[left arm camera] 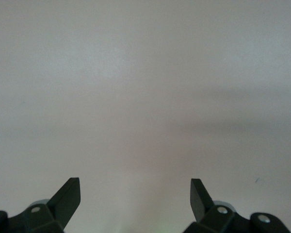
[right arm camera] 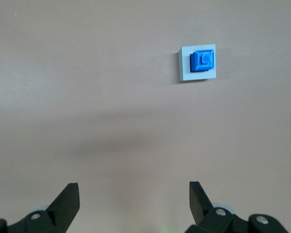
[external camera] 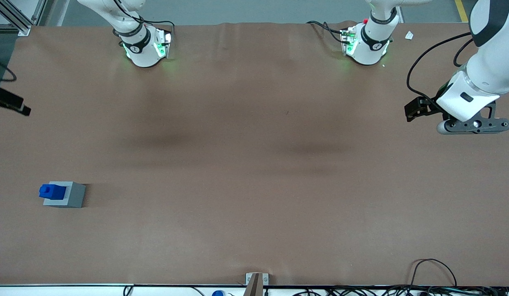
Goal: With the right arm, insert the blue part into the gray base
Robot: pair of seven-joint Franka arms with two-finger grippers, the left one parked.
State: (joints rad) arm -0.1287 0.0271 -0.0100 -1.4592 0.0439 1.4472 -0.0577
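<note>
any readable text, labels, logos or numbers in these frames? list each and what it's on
No text is readable.
Black bands on both arm bases carry a white mark, too small to read.
The blue part, the gray base holding it, and the gripper, open and high above the table, show none.

Robotics lab bench. Table (external camera: 254,172) covered in plain brown sheet; two white arm bases (external camera: 145,47) bolted to it, green status lights on. Aluminium framing (external camera: 16,16) at one corner. Loose cables (external camera: 435,283) along the table edge nearest the front camera.
</note>
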